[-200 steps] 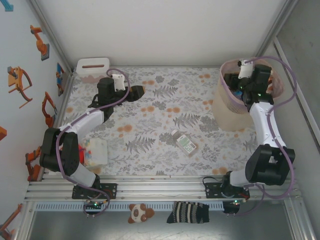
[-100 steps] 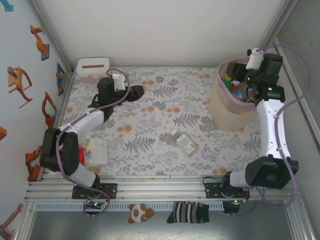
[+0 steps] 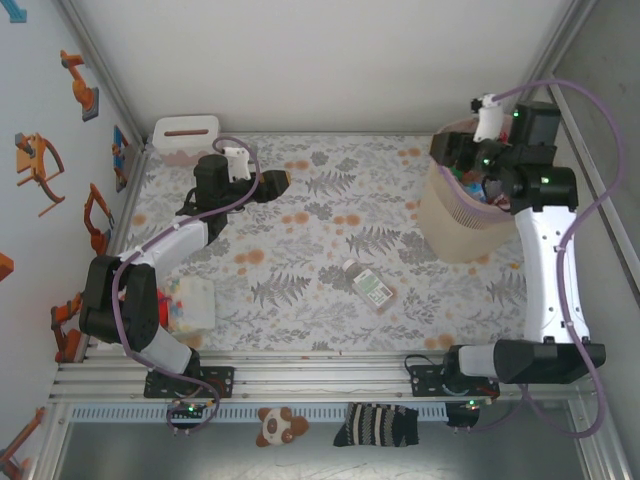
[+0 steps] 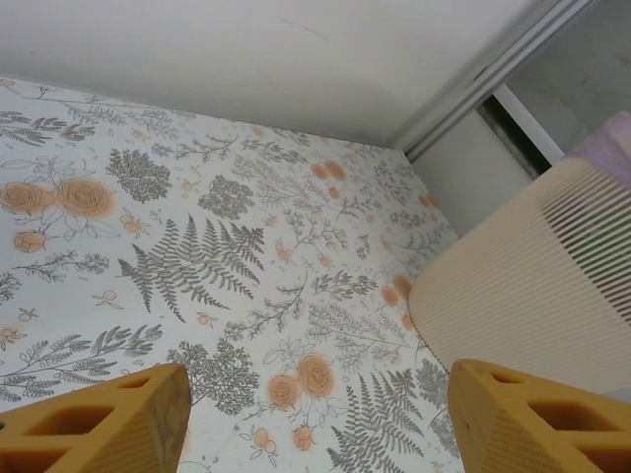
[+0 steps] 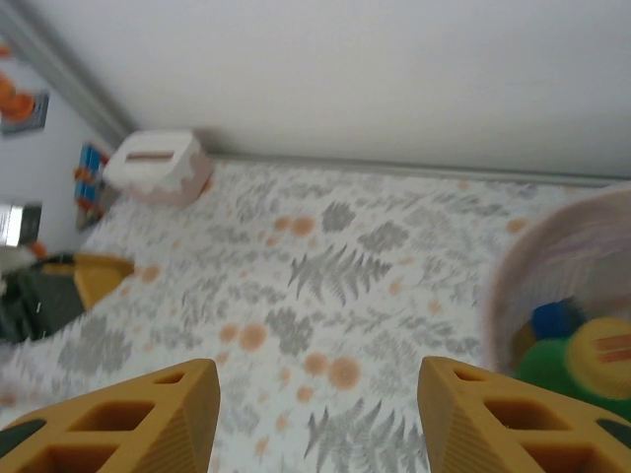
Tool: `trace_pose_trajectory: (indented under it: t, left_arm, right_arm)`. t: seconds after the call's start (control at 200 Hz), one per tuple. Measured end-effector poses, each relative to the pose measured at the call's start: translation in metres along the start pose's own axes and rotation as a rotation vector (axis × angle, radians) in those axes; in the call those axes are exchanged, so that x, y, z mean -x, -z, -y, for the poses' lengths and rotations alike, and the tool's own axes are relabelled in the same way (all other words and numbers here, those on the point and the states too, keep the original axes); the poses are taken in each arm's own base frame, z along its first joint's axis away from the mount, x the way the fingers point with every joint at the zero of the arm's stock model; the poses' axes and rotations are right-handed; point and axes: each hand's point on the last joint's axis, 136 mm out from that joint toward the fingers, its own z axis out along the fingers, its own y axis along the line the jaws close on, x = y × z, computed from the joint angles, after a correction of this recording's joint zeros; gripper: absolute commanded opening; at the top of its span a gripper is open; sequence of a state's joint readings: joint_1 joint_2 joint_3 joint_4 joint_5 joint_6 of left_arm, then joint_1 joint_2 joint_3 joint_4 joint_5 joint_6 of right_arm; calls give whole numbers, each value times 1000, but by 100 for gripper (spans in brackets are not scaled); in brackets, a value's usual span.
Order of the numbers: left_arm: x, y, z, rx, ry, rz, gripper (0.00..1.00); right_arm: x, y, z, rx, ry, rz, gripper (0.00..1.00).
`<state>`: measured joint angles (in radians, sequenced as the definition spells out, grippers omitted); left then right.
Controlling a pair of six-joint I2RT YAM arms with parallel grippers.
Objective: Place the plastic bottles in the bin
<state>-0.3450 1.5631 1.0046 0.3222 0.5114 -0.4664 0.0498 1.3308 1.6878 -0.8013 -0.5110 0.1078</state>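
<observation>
One plastic bottle, clear with a green-and-white label, lies on its side on the floral table just right of centre. More bottles, green, yellow and blue-capped, lie inside the beige bin at the far right. My right gripper hovers high over the bin's left rim. Its jaws stand open with nothing between them. My left gripper hangs over the table's back left, pointing toward the bin. It is open and empty too.
A white-and-pink tissue box stands in the back left corner. A clear boxy container with coloured contents sits beside the left arm's base. Walls close in on three sides. A sock and a small plush lie below the front rail.
My right arm has risen out of the bin and swung up and left over its rim, empty. The left arm and the lying bottle have not moved.
</observation>
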Motion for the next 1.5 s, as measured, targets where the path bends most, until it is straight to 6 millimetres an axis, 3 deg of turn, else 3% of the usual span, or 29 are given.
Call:
trace_pose_trajectory:
  t: [0.13, 0.25, 0.541, 0.851, 1.217, 1.497]
  left_arm:
    - [-1, 1, -1, -2, 1, 0, 69]
    - [-5, 2, -9, 11, 12, -6, 69]
    - [-11, 8, -26, 45, 38, -12, 69]
    - [-16, 26, -42, 86, 68, -2, 69]
    - [-23, 53, -44, 114, 83, 19, 69]
    - [-28, 57, -45, 124, 93, 9, 69]
  right_arm:
    - [-35, -14, -39, 61, 82, -139, 53]
    - [-72, -28, -61, 76, 147, -269, 51]
    - [-182, -78, -74, 10, 245, -646, 50]
    - [-262, -128, -81, -74, 330, -920, 50]
    - [-319, -174, -70, -192, 415, -1108, 56]
    - [-354, -183, -48, -274, 431, -1229, 57]
